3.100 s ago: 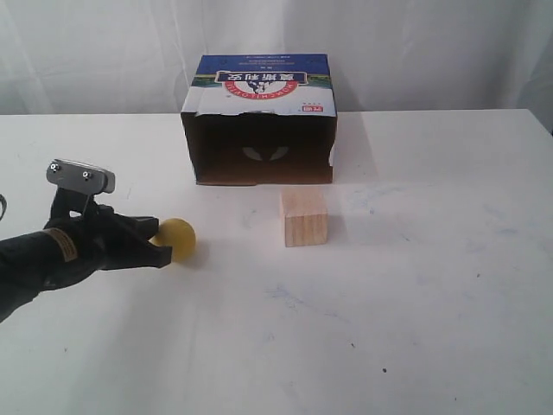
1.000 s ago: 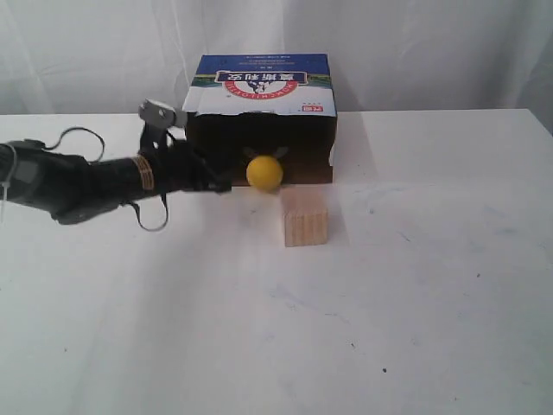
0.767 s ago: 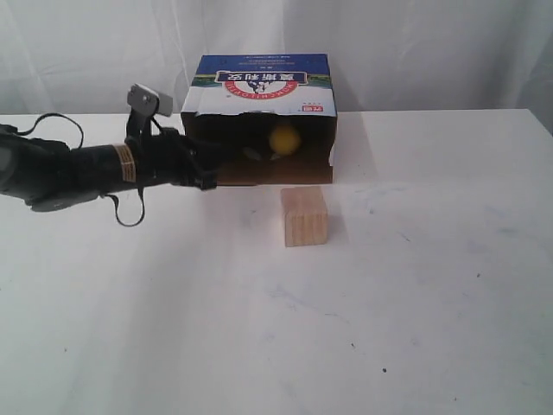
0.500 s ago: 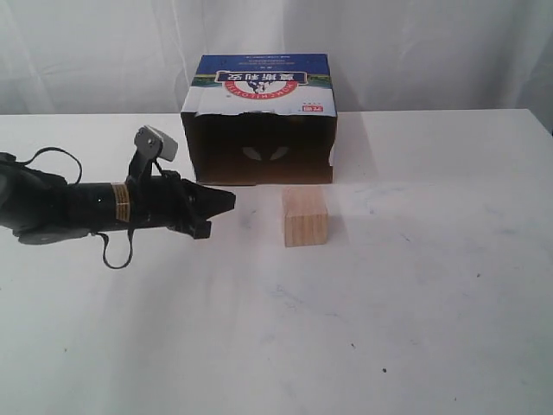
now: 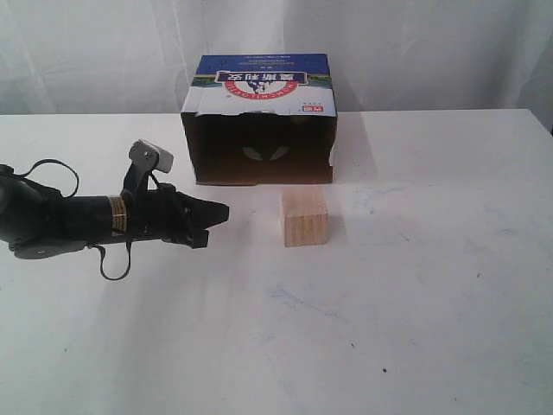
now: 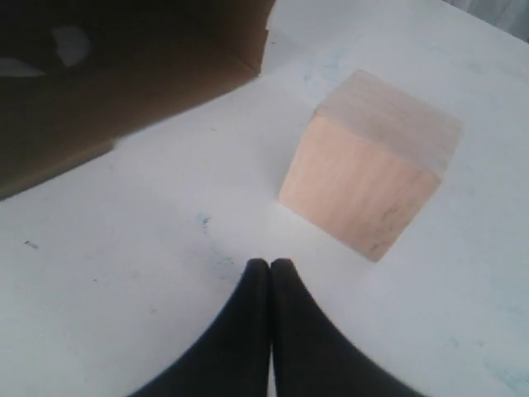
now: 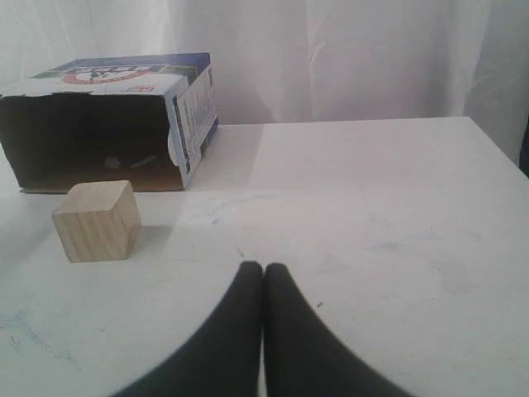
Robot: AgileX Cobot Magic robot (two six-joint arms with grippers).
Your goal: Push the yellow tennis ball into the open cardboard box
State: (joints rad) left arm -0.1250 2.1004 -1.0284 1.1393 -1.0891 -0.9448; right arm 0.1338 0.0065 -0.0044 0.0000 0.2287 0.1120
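The yellow tennis ball shows in no view; the dark hollow of the open cardboard box (image 5: 259, 121) hides whatever lies inside. The box stands at the back middle of the table, blue printed top up, its opening facing the front; its dark mouth (image 6: 99, 83) fills one corner of the left wrist view and it appears again in the right wrist view (image 7: 107, 124). My left gripper (image 5: 223, 210) is shut and empty, lying low over the table in front of the box's left corner, its tip (image 6: 270, 263) pointing at the wooden cube. My right gripper (image 7: 263, 267) is shut with nothing in it and lies outside the exterior view.
A pale wooden cube (image 5: 304, 217) stands just in front of the box, to the right of my left gripper's tip; it also shows close up (image 6: 372, 182) and at a distance (image 7: 97, 220). The white table (image 5: 415, 285) stretches to the right and front. White curtains hang behind.
The left gripper pushed the ball from the front left up to the box mouth, and the ball rolled inside out of sight. The gripper then drew back toward the front.
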